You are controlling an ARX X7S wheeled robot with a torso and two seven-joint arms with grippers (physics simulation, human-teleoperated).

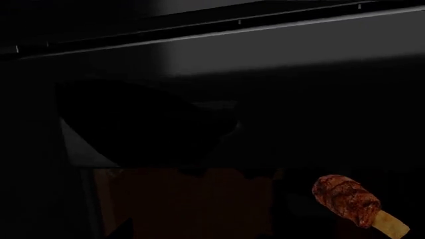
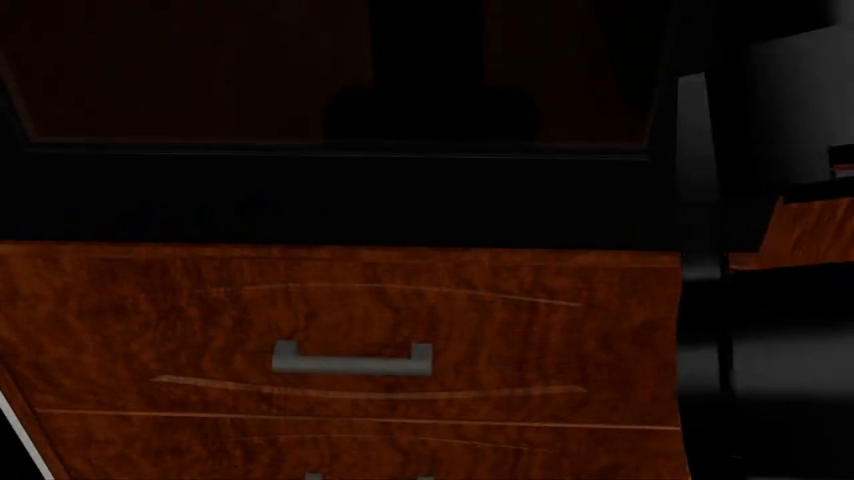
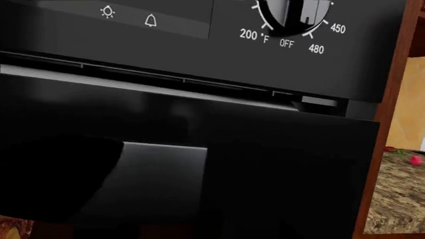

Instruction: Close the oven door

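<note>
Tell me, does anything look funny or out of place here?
Yes. The oven door is not fully shut: a gap shows under the control panel. A piece of cooked meat on a bone also appears in the dark left wrist view.

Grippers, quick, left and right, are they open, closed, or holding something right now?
Left: cannot be told, only dark shapes by the oven door.
Right: cannot be told, no jaws clearly in view.

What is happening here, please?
A two-armed robot is working close up at an oven, trying to shut the oven door. In the right wrist view the door looks nearly shut, just below the control panel with its temperature dial. The wooden drawer below is closed. Neither gripper can be made out clearly.
</note>
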